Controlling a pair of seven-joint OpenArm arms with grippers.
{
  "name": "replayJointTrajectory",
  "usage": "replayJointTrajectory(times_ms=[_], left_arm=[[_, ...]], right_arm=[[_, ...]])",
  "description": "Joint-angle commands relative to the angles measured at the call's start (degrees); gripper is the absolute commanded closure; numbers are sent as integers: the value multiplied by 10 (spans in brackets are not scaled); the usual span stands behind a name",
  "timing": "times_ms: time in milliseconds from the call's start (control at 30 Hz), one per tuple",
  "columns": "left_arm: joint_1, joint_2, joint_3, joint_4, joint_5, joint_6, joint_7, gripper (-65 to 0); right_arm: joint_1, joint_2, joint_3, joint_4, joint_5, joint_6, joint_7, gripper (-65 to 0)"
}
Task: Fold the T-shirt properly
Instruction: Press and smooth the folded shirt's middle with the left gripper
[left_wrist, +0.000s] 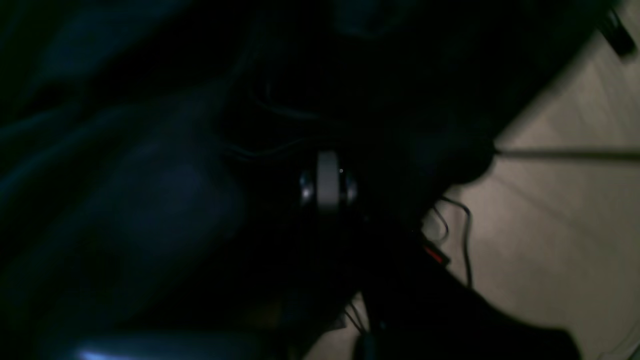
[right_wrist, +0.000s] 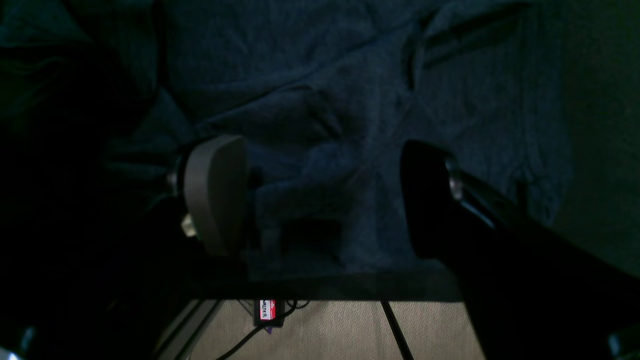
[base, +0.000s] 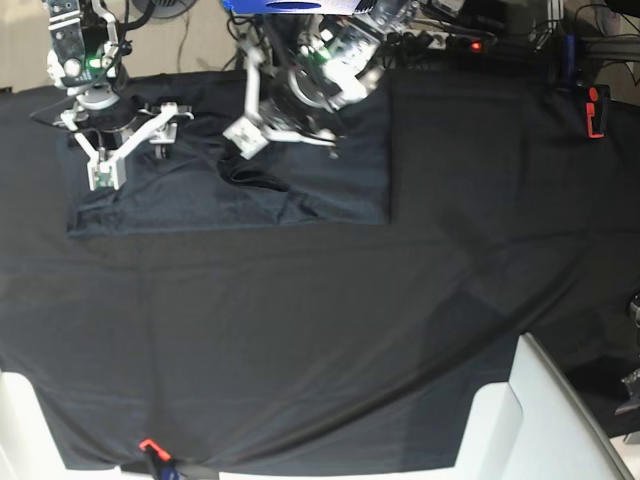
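In the left wrist view the left gripper (left_wrist: 327, 187) sits dark at frame centre, jaws shut; whether cloth is pinched I cannot tell. In the right wrist view the right gripper (right_wrist: 320, 200) hangs wide open and empty, the T-shirt (right_wrist: 350, 100) directly beneath. In the base view the T-shirt (base: 330, 190) lies upper left, long axis horizontal, left gripper (base: 243, 133) over its middle, right gripper (base: 130, 150) over its left end.
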Motion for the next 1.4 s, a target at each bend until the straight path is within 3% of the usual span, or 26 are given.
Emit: replayJointTrajectory(times_ms=[0,133,367,600,833,1367], left_arm=[[-2,3,15,9,-3,1,-12,0],[-2,-6,62,13,-3,1,-12,0],[-2,-11,62,56,-1,0,-12,0],[-9,-24,-51,63,0,1,-12,0],[-50,-25,-69,9,-3,1,-12,0],[-137,39,-67,-111,-3,1,-16,0]], right_arm=[[0,3,3,10,-1,0,11,-447],[1,3,3,10,-1,0,11,-447],[1,3,3,9,-1,0,11,-447],[1,3,3,9,-1,0,11,-447],[1,3,-1,9,-1,0,11,-447],[1,3,-1,9,-1,0,11,-447]])
